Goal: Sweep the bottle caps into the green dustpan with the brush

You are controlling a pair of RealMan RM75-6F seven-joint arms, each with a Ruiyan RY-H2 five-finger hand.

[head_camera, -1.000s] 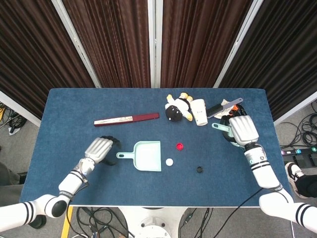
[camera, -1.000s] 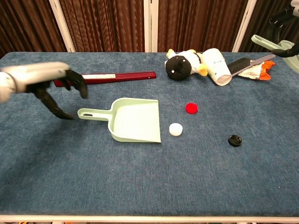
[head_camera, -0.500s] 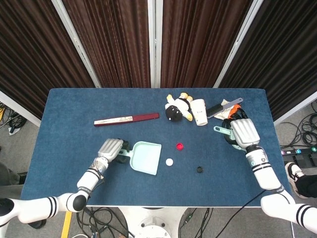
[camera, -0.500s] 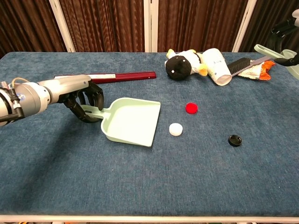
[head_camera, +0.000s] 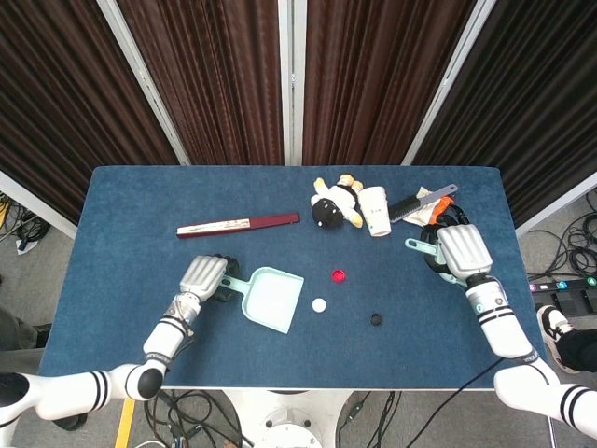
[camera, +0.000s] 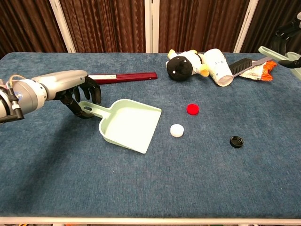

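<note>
Fingers of the left hand curl around the handle of the green dustpan in the head view, its mouth angled away toward the white cap, red cap and black cap. Just beyond the right hand lies the brush (that hand's grasp cannot be told).

From the chest view, the left hand holds the dustpan by its handle; the caps lie past the pan's open edge.
</note>
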